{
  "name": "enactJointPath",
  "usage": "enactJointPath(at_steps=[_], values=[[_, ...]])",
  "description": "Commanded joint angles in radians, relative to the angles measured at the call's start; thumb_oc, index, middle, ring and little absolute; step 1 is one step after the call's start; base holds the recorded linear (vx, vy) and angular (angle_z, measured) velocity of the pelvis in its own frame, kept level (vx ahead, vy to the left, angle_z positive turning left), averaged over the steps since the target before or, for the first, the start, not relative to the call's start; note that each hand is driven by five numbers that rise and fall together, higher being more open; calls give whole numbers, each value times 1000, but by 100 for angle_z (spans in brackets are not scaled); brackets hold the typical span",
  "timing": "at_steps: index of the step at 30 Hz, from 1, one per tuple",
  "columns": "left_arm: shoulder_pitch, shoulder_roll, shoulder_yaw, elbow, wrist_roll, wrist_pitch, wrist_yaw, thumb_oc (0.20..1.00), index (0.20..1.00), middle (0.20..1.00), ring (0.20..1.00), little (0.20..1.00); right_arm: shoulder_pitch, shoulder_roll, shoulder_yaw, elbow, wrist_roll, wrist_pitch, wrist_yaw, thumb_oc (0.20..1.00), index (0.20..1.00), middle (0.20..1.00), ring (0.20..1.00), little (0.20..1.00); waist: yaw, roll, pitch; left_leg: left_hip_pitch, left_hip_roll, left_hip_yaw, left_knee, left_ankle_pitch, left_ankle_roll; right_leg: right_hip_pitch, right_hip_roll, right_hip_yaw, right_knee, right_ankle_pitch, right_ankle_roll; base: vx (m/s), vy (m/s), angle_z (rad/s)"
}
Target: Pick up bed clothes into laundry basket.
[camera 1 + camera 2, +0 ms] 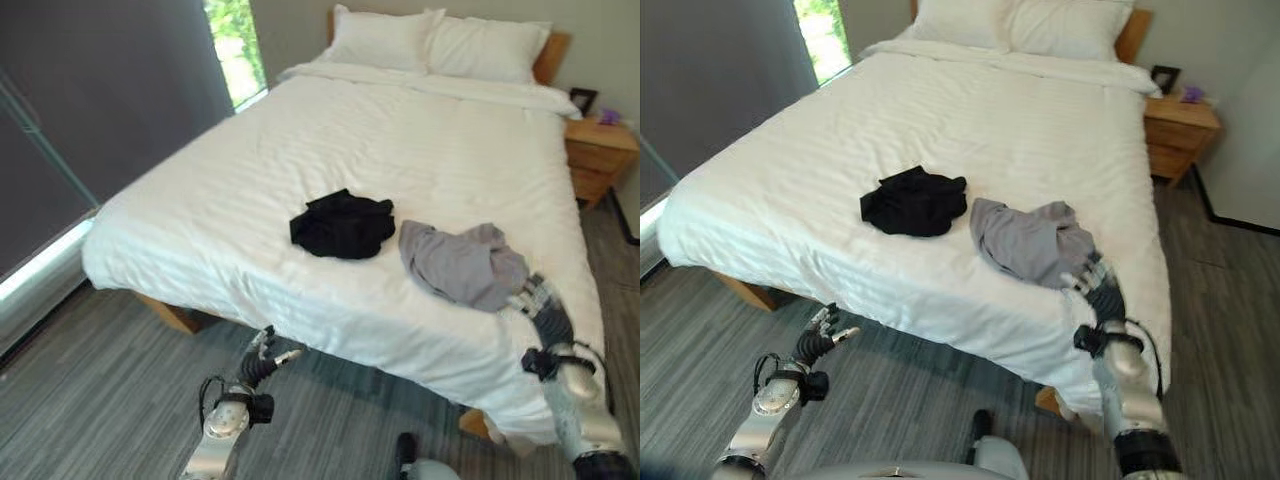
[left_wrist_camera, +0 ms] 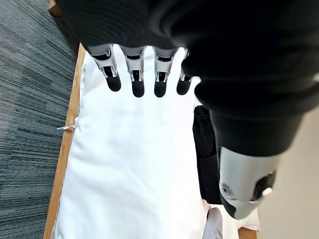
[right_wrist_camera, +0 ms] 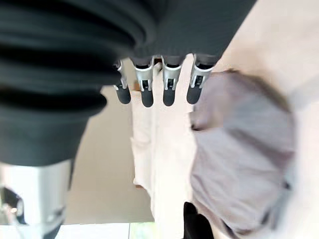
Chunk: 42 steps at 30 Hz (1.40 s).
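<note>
Grey garment point(image 1: 463, 264) beside black garment point(image 1: 342, 224), pillows point(image 1: 437, 42) beyond

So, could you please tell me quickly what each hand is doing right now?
Left hand: open, holding nothing, low beside the bed.
Right hand: open, at the grey garment, not gripping it.

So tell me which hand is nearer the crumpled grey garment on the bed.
Right. The right hand is open at the crumpled grey garment's near edge; the left hand is open below the bed's edge, well away.
</note>
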Motion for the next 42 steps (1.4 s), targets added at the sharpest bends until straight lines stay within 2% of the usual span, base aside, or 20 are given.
enactJointPath(at_steps=[1,4,6,8,10,12,16,21,22,23,24,26,28,29,32,36,39,40,41,42], values=[[22,83,-50,-50,-37,-33,-50,1000,1000,1000,1000,1000,-159,-202,46,131,-102,-17,-4,1000,1000,1000,1000,1000,17,-51,-22,-97,-14,-18,-38,110,-6,159,-59,-49,-6,-123,139,54,-38,34],[38,87,-85,-35,-58,-34,-60,1000,1000,1000,1000,1000,-324,-306,195,264,-140,-4,40,1000,1000,1000,1000,1000,31,-58,-20,-96,-11,-25,-52,116,-13,167,-52,-56,-15,-127,137,54,-28,16],[45,97,-117,-52,-83,-34,-67,1000,1000,1000,1000,1000,-560,-356,389,471,-232,21,39,1000,1000,1000,1000,1000,44,-59,-7,-110,-8,-37,-56,124,-19,157,-47,-65,-19,-123,135,10,-20,-12],[49,109,-126,-62,-101,-33,-67,1000,1000,1000,1000,1000,-695,-353,480,602,-317,48,20,1000,1000,1000,1000,1000,59,-60,3,-125,-7,-45,-57,128,-21,147,-43,-69,-23,-119,134,-27,-11,-17],[46,124,-129,-70,-124,-26,-58,1000,1000,1000,1000,1000,-859,-298,540,829,-376,76,-32,1000,1000,1000,1000,1000,80,-51,28,-160,-6,-59,-55,137,-24,123,-41,-74,-29,-112,133,-67,-13,-8],[43,137,-125,-73,-131,-23,-56,1000,1000,1000,1000,1000,-932,-277,584,935,-433,89,-45,1000,1000,1000,1000,1000,95,-45,50,-190,-8,-74,-53,144,-25,103,-42,-80,-32,-108,133,-91,-16,31],[41,169,-106,-95,-148,-27,-46,1000,1000,1000,1000,1000,-998,-258,636,1013,-526,105,-63,1000,1000,1000,1000,1000,116,-22,104,-267,-16,-105,-43,164,-27,37,-44,-88,-30,-95,130,-118,-14,19],[57,161,-78,-108,-194,-29,-30,1000,1000,1000,1000,1000,-965,-227,561,1065,-467,115,-99,1000,1000,1000,1000,1000,142,12,148,-352,-30,-137,-56,194,-29,-45,-45,-93,-40,-77,129,-89,-11,11],[62,147,-78,-106,-192,-25,-26,1000,1000,1000,1000,1000,-920,-199,557,1085,-484,113,-93,1000,1000,1000,1000,1000,156,34,174,-384,-37,-147,-59,206,-32,-78,-44,-91,-41,-72,127,-52,0,6],[62,147,-78,-106,-192,-25,-26,1000,1000,1000,1000,1000,-919,-199,557,1085,-484,113,-93,928,928,928,928,928,156,34,173,-385,-37,-146,-59,206,-32,-79,-44,-90,-41,-72,127,-24,-3,9],[57,142,-86,-103,-183,-24,-28,1000,1000,1000,1000,1000,-901,-178,559,1105,-504,117,-87,200,200,200,200,200,162,40,179,-388,-38,-149,-60,206,-31,-82,-43,-92,-41,-73,126,13,1,9],[41,141,-97,-95,-168,-25,-27,1000,1000,1000,1000,1000,-847,-142,550,1094,-510,115,-76,200,200,200,200,200,160,48,183,-388,-40,-148,-59,206,-31,-81,-43,-88,-41,-76,125,36,12,5],[-22,183,-79,-141,-118,-40,-9,1000,1000,1000,1000,1000,-682,-52,592,974,-596,96,-55,200,200,200,200,200,125,44,179,-370,-36,-129,-61,195,-31,-73,-38,-72,-41,-82,125,61,38,-2],[-20,184,-79,-142,-117,-39,-9,1000,1000,1000,1000,1000,-679,-51,591,971,-597,97,-55,200,200,200,200,200,126,43,179,-369,-36,-128,-61,194,-31,-71,-38,-72,-41,-82,125,38,34,-9],[-101,244,-51,-208,-76,-51,4,1000,1000,1000,1000,1000,-555,-48,578,854,-621,94,-29,200,200,200,200,200,88,35,170,-353,-32,-113,-65,184,-32,-64,-37,-58,-41,-88,124,30,25,-17],[-443,370,-83,-281,48,-70,71,1000,1000,1000,1000,1000,-369,-34,479,735,-592,96,-30,200,200,200,200,200,17,24,148,-315,-24,-80,-70,161,-36,-44,-36,-46,-41,-98,130,50,38,-8],[-671,399,-160,-228,270,-38,142,1000,1000,1000,1000,1000,-247,-17,415,633,-567,92,-26,200,200,200,200,200,-30,11,131,-299,-23,-58,-70,151,-35,-38,-36,-35,-41,-96,137,41,27,-27],[-796,396,-200,-164,340,-17,164,1000,1000,1000,1000,1000,-159,-8,376,533,-539,84,-10,200,200,200,200,200,-69,1,115,-288,-18,-38,-70,142,-34,-37,-34,-20,-41,-96,142,51,24,-32],[-802,394,-206,-159,340,-19,166,1000,1000,1000,1000,1000,-152,-9,370,526,-540,87,-9,200,200,200,200,200,-65,1,114,-288,-18,-37,-70,141,-34,-37,-34,-20,-41,-97,142,80,55,-51],[-925,392,-246,-12,364,11,202,1000,1000,1000,1000,1000,-35,-13,333,368,-501,66,30,200,200,200,200,200,-114,-14,96,-272,-10,-1,-70,132,-34,-39,-30,5,-41,-92,149,73,43,-74]])
